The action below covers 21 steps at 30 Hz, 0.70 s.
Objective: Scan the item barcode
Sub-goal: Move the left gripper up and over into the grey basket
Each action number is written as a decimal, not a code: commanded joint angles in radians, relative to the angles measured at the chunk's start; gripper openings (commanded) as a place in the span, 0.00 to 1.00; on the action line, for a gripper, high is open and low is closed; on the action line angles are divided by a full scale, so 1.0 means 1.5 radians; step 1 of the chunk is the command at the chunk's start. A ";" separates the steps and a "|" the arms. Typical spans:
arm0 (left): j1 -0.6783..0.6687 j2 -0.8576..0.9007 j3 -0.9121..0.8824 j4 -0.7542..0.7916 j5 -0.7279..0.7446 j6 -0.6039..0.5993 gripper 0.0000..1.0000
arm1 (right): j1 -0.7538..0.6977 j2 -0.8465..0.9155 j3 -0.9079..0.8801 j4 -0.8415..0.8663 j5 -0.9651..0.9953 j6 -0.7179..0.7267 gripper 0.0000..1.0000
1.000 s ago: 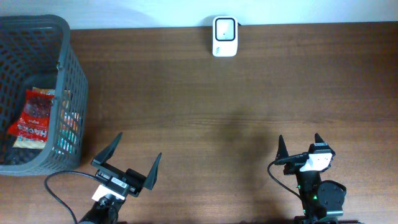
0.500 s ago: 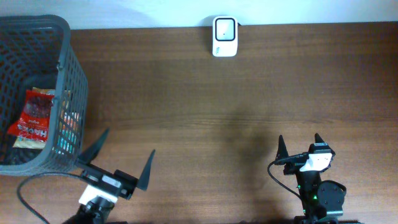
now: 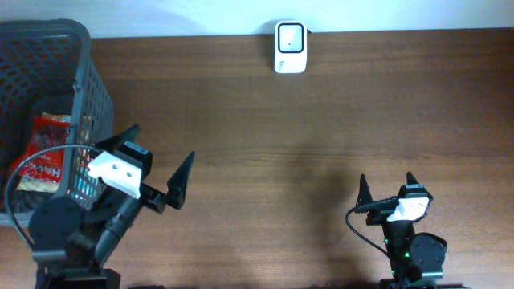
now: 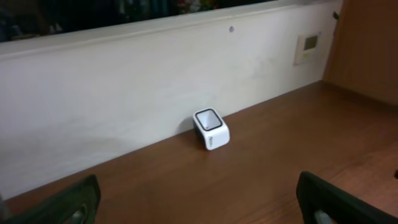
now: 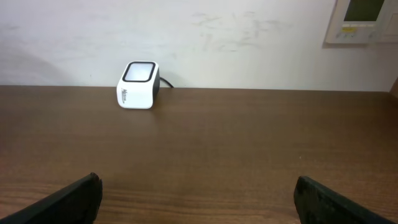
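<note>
Left end effector [image 3: 165, 140] agape beside basket [image 3: 97, 88]

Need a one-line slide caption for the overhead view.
Left tool open by the gray basket holding a red snack packet; right tool open; white scanner at the far edge of the table.

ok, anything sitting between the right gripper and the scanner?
Nothing: bare table all the way from the open right gripper to the scanner. Clearest in the right wrist view; overhead agrees.

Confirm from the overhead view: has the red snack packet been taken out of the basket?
No, the red snack packet lies inside the gray plastic basket at the table's left side.
</note>
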 commanded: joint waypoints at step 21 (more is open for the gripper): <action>0.023 0.405 0.465 -0.354 -0.341 -0.094 0.99 | 0.004 -0.004 -0.004 -0.003 0.008 -0.002 0.99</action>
